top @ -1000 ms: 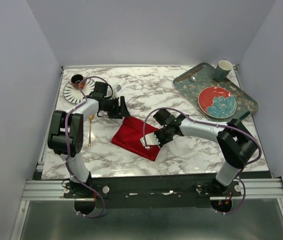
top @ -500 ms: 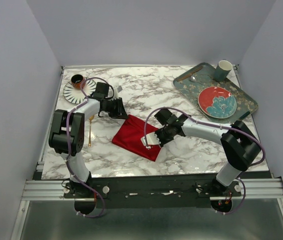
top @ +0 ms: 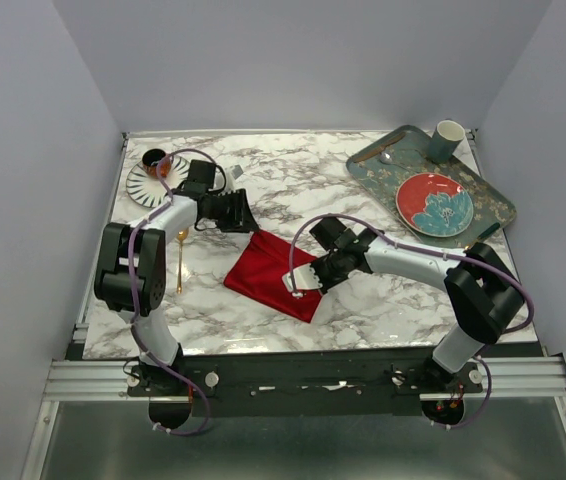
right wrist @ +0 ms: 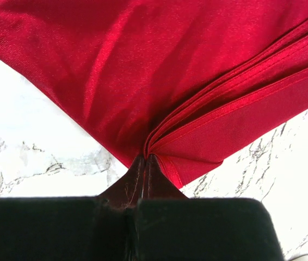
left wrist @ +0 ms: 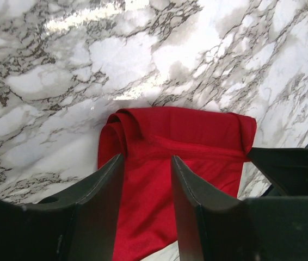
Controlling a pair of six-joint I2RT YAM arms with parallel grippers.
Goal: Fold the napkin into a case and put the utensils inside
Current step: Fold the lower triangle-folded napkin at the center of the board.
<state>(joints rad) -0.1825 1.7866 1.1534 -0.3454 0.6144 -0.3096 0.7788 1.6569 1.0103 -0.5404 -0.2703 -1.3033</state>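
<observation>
Napkin (top: 268, 272): red cloth, folded in layers, flat on marble table (top: 363, 190); lies between the two grippers, with its near edge in the right one.
Right gripper (right wrist: 145, 159): jaws pressed together, pinching the napkin's layered edge close to a corner; cloth fans out ahead of the tips.
Left gripper (left wrist: 147, 162): fingers (left wrist: 108, 185) apart, nothing between them; over the napkin's far corner; cannot tell if the tips touch cloth.
Napkin corner: rolled, bunched fold just ahead and left of the left gripper's tips; seam runs across in front of them.
Gold spoon (top: 180, 262): on the table, left of the left gripper, beside its arm, apart from the napkin.
Tray (top: 488, 195): well away, right of and beyond the right gripper; carries red patterned plate (top: 434, 204), cup (top: 448, 138), brown-handled utensil (top: 371, 154).
Striped saucer (top: 143, 183): near, left of the left gripper, dark cup (top: 154, 158) on it.
</observation>
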